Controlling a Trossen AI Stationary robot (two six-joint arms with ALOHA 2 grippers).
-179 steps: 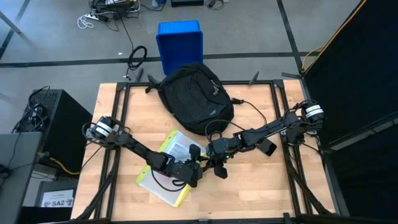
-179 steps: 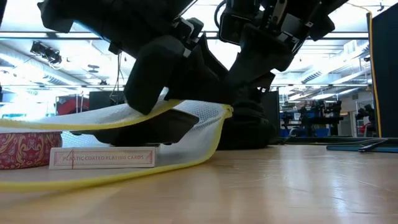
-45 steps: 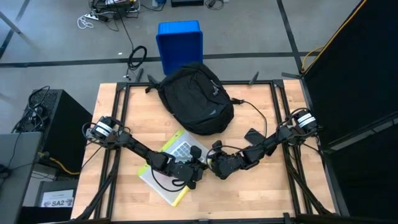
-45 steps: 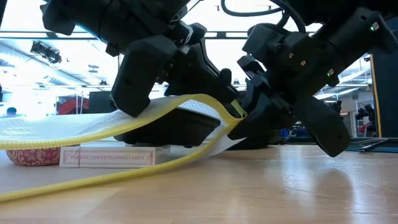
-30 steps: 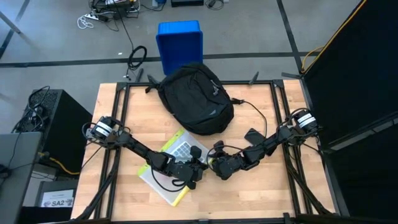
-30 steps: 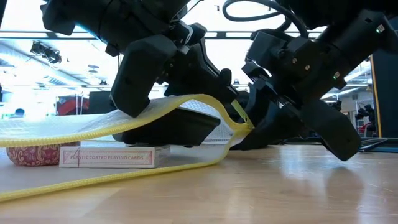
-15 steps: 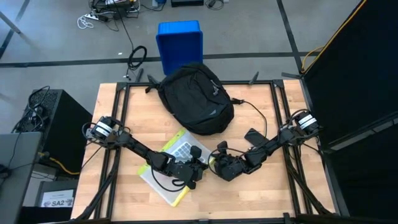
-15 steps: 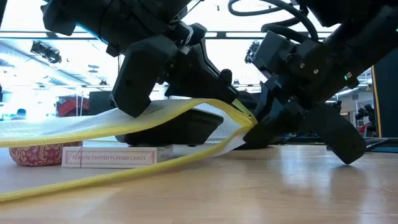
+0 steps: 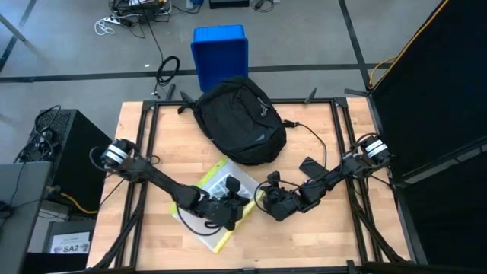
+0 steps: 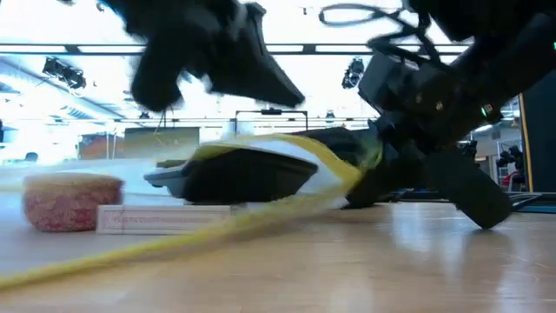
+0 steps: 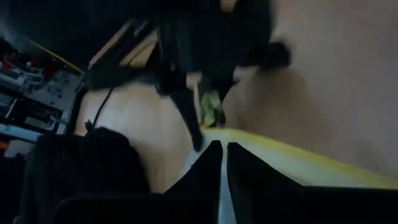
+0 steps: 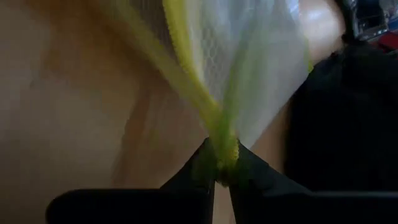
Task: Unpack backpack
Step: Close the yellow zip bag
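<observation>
Black backpack (image 9: 240, 120), one mesh pouch (image 9: 214, 199)

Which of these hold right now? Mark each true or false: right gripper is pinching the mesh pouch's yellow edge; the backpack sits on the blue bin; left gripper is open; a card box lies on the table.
1. The right gripper is shut on the yellow edge of the mesh pouch: true.
2. The backpack sits on the blue bin: false, it lies on the table; the bin is on the floor beyond.
3. The left gripper is open: false, shut.
4. A card box lies on the table: true.
</observation>
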